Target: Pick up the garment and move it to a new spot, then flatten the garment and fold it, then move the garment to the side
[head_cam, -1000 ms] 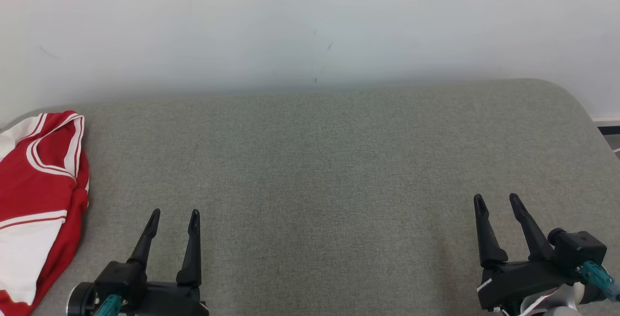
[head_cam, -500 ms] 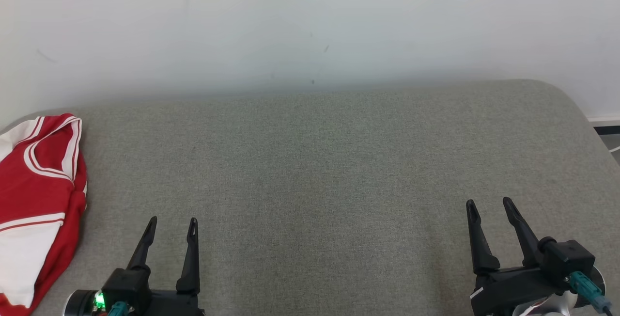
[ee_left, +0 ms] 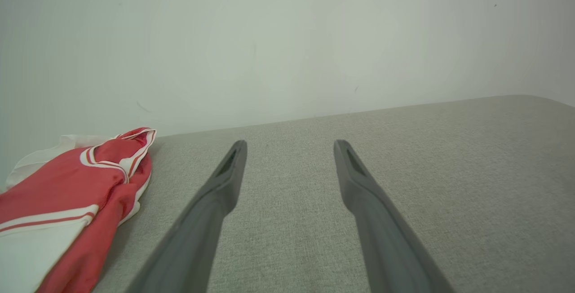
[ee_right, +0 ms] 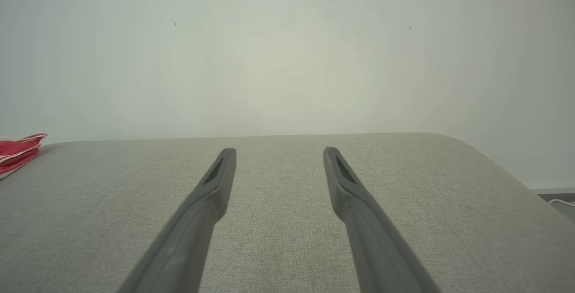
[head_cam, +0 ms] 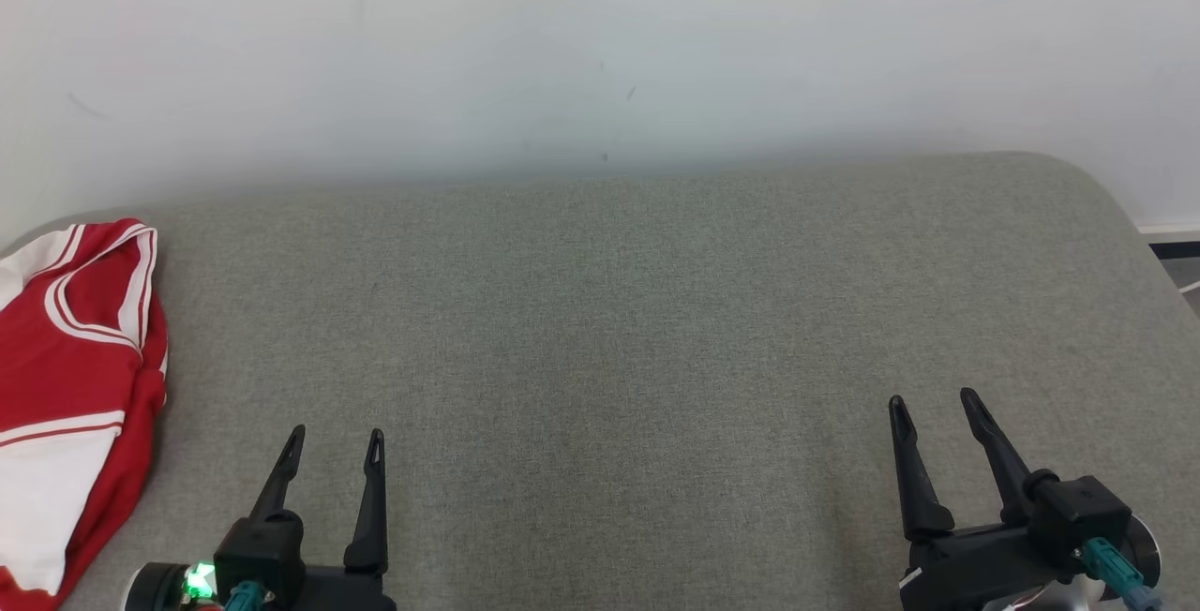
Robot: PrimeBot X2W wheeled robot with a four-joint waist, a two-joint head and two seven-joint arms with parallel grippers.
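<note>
The garment point(head_cam: 75, 377) is red with white stripes and panels, folded into a bundle at the far left edge of the grey padded surface point(head_cam: 619, 311). In the left wrist view the garment point(ee_left: 67, 203) lies to the left of my fingers, apart from them. My left gripper point(head_cam: 336, 439) hovers open and empty at the lower left, a short way right of the garment. At the lower right my right gripper point(head_cam: 933, 403) stands open with nothing between its fingers. From the right wrist view a corner of the garment point(ee_right: 18, 151) peeks in at the far left.
A pale wall point(head_cam: 600, 49) rises right behind the padded surface. The surface rounds off at its right end, where a strip of floor and a white cable point(head_cam: 1186, 288) show.
Both grippers have drawn back toward the bottom of the head view, the right one also shifting slightly left. The garment lies where it was.
</note>
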